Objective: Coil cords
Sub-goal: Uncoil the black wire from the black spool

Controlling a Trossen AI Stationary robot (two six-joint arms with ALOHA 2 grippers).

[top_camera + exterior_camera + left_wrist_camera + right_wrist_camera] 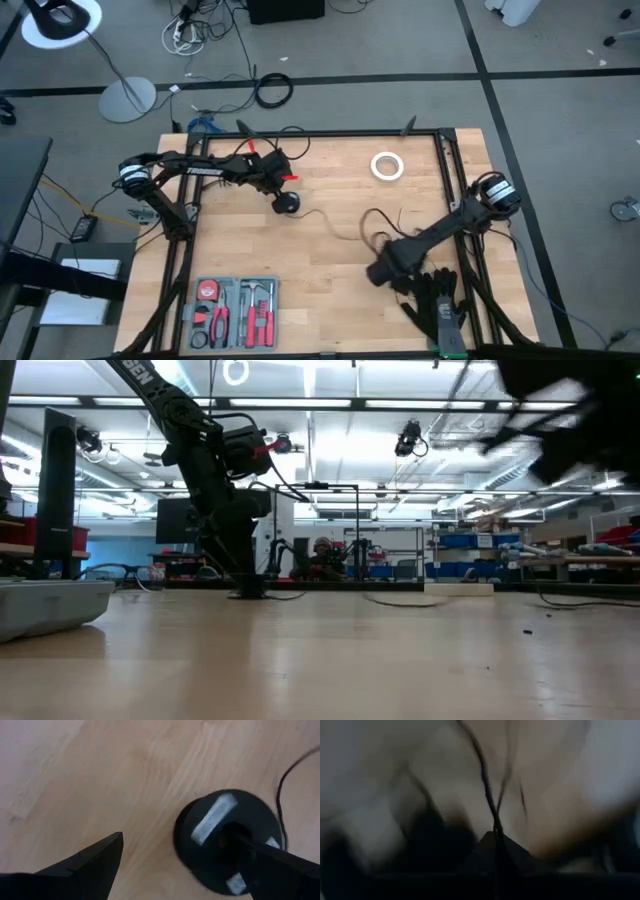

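A small round black puck lies flat on the wooden table, left of the middle. The thin black cord runs from it toward the table's right and ends in loose loops. My left gripper is open and stands over the puck, pointing steeply down. My right gripper hangs near the loops on the front right, shut on cord strands. The right wrist view is blurred. In the low view the left arm comes down to the table. My left gripper, open, has one finger lying over the middle of the puck's top, coming from above at a slant. I cannot tell whether it touches. The other finger stands over bare wood beside the puck. My right gripper pinches thin cord strands between its two fingertips, pointing steeply down. Two strands or more cross just past the tips and run away from them. Blur hides whether it is a loop or single runs.
A white tape ring lies at the far right. A tool tray with pliers and a tape measure sits at the front left. A black heap lies at the front right beside the right arm. Black rails frame the table.
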